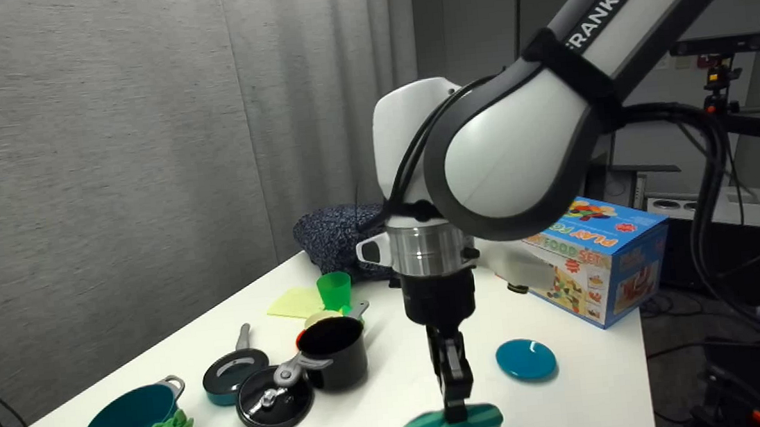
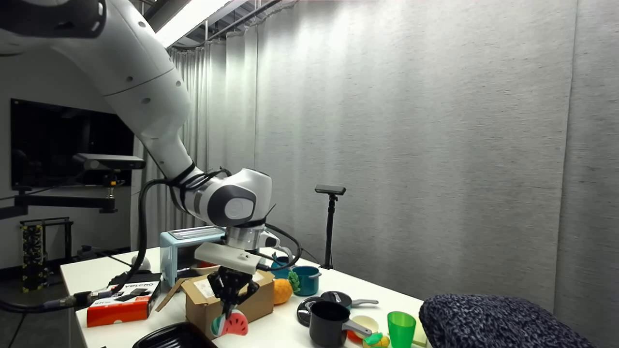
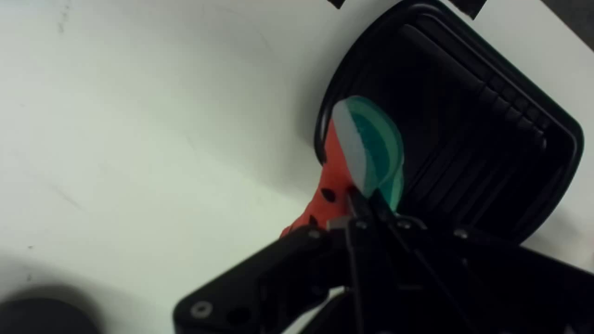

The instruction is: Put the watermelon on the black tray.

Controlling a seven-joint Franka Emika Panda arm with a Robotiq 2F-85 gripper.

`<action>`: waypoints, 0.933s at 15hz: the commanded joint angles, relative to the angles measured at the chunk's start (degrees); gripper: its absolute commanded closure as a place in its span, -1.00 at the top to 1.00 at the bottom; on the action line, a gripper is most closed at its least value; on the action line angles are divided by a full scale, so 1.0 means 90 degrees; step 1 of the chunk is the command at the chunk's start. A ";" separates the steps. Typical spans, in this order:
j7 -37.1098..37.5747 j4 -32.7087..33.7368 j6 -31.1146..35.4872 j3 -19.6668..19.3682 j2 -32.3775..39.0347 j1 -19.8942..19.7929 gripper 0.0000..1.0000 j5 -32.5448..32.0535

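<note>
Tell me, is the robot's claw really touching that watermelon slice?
Touching. In the wrist view the gripper is closed on the watermelon, pinching it near where the red meets the green rind.

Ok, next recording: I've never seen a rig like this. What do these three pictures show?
The white machine is a robot arm ending in black fingers. Two pictures are taken from outside it, looking across the white table; the wrist view, taken from the arm itself, looks down past those fingers. They are closed on a toy watermelon slice, apparently held above the table. On the table are a black tray, which the watermelon partly hides in the wrist view, a cardboard box, a dark pot and a green cup, among other things.
</note>
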 commanded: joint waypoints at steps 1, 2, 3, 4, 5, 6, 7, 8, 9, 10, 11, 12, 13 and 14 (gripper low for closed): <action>-0.0615 -0.0098 -0.0289 0.0230 0.0017 0.0188 -0.98 -0.0042; -0.0765 -0.0118 -0.0401 0.0319 0.0024 0.0232 -0.98 -0.0004; -0.0912 -0.0135 -0.0469 0.0395 0.0038 0.0269 -0.98 0.0015; -0.1005 -0.0164 -0.0483 0.0464 0.0040 0.0327 -0.98 -0.0014; -0.1078 -0.0179 -0.0501 0.0513 0.0048 0.0381 -0.98 -0.0056; -0.1113 -0.0194 -0.0459 0.0552 0.0065 0.0443 -0.98 -0.0114; -0.1141 -0.0191 -0.0435 0.0586 0.0093 0.0497 -0.98 -0.0154; -0.1115 -0.0199 -0.0367 0.0604 0.0113 0.0562 -0.98 -0.0220; -0.1102 -0.0176 -0.0328 0.0626 0.0159 0.0623 -0.98 -0.0287; -0.1096 -0.0182 -0.0286 0.0642 0.0189 0.0677 -0.98 -0.0377; -0.1121 -0.0190 -0.0273 0.0659 0.0237 0.0720 -0.98 -0.0472; -0.1154 -0.0201 -0.0252 0.0666 0.0305 0.0754 -0.98 -0.0605; -0.1170 -0.0209 -0.0218 0.0674 0.0366 0.0783 -0.98 -0.0718; -0.1167 -0.0209 -0.0151 0.0667 0.0454 0.0810 -0.98 -0.0856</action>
